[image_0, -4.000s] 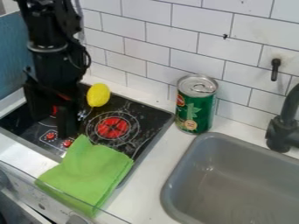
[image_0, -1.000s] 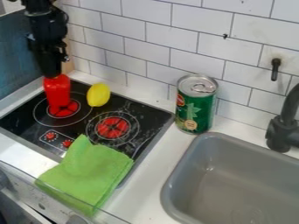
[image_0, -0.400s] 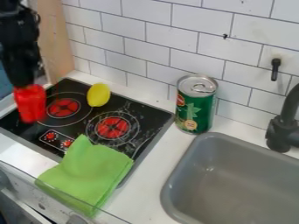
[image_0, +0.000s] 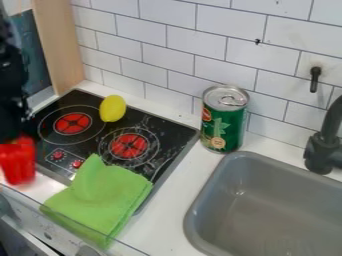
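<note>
Because the bench (image_0: 160, 220) and stove (image_0: 160, 130) lie close by, the tool (image_0: 10, 137), apparently gripping the red bell pepper (image_0: 17, 162) near the stove's front corner, could knock its base if it tilts; a slack hold might drop it.

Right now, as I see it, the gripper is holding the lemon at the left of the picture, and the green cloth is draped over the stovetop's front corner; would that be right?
Not quite: the camera view shows the gripper holding a red bell pepper, not the lemon. The green cloth is indeed draped over the front corner of the stovetop.
</note>
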